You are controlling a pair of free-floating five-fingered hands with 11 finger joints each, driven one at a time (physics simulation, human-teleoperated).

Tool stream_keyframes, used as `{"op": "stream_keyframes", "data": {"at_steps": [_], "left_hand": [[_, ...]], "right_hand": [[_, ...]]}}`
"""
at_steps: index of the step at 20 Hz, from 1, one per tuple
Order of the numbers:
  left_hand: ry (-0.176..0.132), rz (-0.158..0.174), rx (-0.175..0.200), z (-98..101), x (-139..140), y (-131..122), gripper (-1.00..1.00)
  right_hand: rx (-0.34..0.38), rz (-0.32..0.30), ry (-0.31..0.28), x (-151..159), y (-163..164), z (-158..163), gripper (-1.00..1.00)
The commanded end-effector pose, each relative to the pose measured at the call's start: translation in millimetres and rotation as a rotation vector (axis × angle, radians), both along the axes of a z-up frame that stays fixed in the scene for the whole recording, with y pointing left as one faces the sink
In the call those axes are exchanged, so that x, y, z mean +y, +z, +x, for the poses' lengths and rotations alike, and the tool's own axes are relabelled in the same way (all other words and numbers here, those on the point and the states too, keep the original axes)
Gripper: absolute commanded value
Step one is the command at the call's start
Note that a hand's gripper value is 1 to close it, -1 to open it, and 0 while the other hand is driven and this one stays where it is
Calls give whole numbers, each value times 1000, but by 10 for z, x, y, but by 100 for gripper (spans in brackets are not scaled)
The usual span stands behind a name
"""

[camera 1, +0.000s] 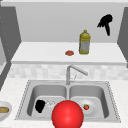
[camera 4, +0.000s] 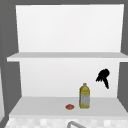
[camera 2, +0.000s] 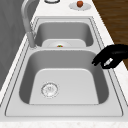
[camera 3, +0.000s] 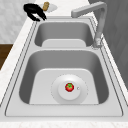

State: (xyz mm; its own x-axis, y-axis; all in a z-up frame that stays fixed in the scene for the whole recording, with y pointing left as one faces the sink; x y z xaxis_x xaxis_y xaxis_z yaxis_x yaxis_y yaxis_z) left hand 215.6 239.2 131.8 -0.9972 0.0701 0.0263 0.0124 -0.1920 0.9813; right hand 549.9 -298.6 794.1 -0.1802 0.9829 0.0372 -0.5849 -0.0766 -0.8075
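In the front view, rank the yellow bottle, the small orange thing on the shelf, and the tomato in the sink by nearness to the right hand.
From the right hand:
1. Yellow bottle, lower left, on the shelf.
2. Small orange thing, further left on the shelf.
3. Tomato, down in the right basin.

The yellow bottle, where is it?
In the front view the yellow bottle stands on the shelf, right of middle, beside a small orange thing, below the right hand.

Yellow bottle (camera 1: 84,42), red ball (camera 1: 67,114), perhaps orange-brown lump (camera 1: 69,53)

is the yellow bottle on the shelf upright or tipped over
Upright: the yellow bottle stands on its base on the shelf, cap on top, beside a small orange thing.
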Motion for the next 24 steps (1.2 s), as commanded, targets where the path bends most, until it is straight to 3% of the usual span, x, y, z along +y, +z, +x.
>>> {"op": "stream_keyframes", "data": {"at_steps": [1, 24], "left_hand": [[0, 0, 0, 0, 0, 0, 0], [0, 0, 0, 0, 0, 0, 0]], "right_hand": [[-4, 13, -41, -56, -49, -244, -100], [-16, -41, -93, -258, -383, -1804, -100]]}}
